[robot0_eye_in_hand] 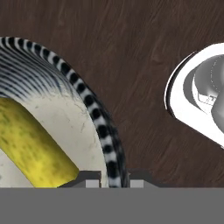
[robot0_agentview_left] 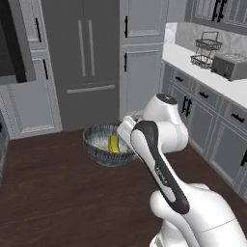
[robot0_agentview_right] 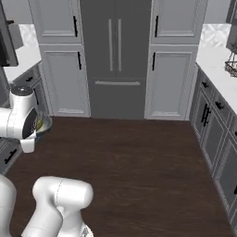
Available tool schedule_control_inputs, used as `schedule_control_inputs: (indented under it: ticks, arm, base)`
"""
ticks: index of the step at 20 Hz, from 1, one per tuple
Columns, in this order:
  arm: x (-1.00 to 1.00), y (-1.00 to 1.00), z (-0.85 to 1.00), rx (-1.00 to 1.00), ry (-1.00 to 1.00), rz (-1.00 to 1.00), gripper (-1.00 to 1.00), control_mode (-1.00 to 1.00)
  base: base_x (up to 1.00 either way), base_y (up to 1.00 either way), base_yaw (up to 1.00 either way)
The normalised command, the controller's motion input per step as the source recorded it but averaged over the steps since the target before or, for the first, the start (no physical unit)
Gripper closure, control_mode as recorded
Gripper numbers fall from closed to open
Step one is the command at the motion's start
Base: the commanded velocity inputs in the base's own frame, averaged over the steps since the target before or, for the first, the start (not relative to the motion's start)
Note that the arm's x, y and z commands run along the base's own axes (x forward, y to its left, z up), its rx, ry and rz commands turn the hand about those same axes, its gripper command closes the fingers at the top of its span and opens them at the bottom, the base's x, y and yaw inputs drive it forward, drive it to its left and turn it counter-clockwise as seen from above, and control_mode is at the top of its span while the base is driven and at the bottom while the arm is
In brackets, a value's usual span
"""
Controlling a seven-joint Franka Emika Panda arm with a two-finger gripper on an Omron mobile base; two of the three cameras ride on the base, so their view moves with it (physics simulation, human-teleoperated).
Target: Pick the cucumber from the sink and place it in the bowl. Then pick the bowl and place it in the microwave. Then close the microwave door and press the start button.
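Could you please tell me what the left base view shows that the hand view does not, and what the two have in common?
Left base view alone: the whole wide round blue-grey streaked bowl held up above the dark wood floor, the tall grey refrigerator, the white countertop with a black wire basket and a grey toaster.

Hand view alone: the gripper with its two dark tips straddling the bowl's striped rim, one inside and one outside.

Both: the small curved yellow cucumber lying in the bowl's pale interior, with wood floor below.

Kitchen: fridge [robot0_agentview_right: 115, 55], cabinets [robot0_agentview_right: 171, 78], counter [robot0_agentview_left: 202, 72]
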Motion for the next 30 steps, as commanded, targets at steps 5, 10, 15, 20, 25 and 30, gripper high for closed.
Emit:
schedule_control_inputs:
  ticks: [5, 10, 15, 20, 25, 30]
  arm:
    - [0.00, 0.00, 0.00, 0.00, 0.00, 0.00, 1.00, 1.00]
    - [0.00, 0.00, 0.00, 0.00, 0.00, 0.00, 1.00, 1.00]
    - [0.00, 0.00, 0.00, 0.00, 0.00, 0.00, 1.00, 1.00]
    - [0.00, 0.00, 0.00, 0.00, 0.00, 0.00, 1.00, 1.00]
    - [0.00, 0.00, 0.00, 0.00, 0.00, 0.00, 1.00, 1.00]
    - [0.00, 0.00, 0.00, 0.00, 0.00, 0.00, 1.00, 1.00]
  base:
    - [1.00, -0.17, 0.09]
    - [1.00, -0.13, 0.17]
    - [1.00, -0.03, 0.31]
    - [1.00, -0.02, 0.40]
    - [0.93, -0.01, 0.41]
    - [0.87, 0.04, 0.43]
